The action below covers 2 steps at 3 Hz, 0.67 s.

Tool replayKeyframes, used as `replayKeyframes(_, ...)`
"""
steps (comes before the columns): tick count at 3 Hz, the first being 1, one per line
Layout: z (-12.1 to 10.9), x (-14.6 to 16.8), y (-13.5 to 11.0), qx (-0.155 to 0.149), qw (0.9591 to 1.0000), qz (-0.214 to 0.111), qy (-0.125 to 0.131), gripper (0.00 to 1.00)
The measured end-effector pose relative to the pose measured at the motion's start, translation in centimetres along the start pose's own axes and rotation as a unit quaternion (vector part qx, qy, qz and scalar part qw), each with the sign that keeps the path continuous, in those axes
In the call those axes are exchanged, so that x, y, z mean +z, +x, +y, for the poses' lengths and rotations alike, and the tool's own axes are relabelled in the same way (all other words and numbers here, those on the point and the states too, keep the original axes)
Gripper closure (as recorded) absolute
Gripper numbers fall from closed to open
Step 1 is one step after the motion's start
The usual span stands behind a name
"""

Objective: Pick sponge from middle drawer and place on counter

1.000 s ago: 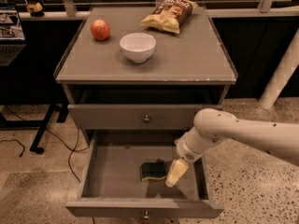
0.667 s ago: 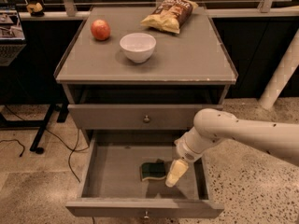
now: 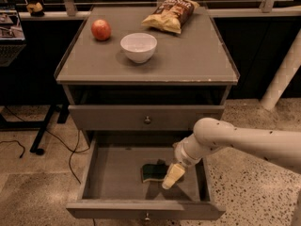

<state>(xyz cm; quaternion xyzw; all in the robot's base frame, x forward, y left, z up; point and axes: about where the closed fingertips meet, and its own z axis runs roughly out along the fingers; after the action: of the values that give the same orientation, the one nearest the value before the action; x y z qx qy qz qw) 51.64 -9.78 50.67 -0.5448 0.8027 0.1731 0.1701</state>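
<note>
The dark green sponge (image 3: 151,173) with a pale layer lies flat on the floor of the open middle drawer (image 3: 113,173), right of its centre. My gripper (image 3: 167,174) reaches down into the drawer from the right on the white arm (image 3: 244,142) and sits at the sponge's right edge, touching or nearly touching it. The counter (image 3: 188,55) is the grey cabinet top above, with bare room on its right half.
On the counter stand a white bowl (image 3: 138,46), a red apple (image 3: 101,29) and a chip bag (image 3: 171,14). A shut knobbed drawer front (image 3: 147,119) lies just above the open drawer. The speckled floor (image 3: 249,197) and a white post (image 3: 284,76) are to the right.
My gripper and arm have edged slightly left toward the sponge. The sponge has not moved.
</note>
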Motion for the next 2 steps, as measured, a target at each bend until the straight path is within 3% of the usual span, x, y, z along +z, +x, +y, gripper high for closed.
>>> replayKeyframes(2, -2.0, 5.2, -2.1, -0.016, 0.9992, -0.033, -0.015, 0.0)
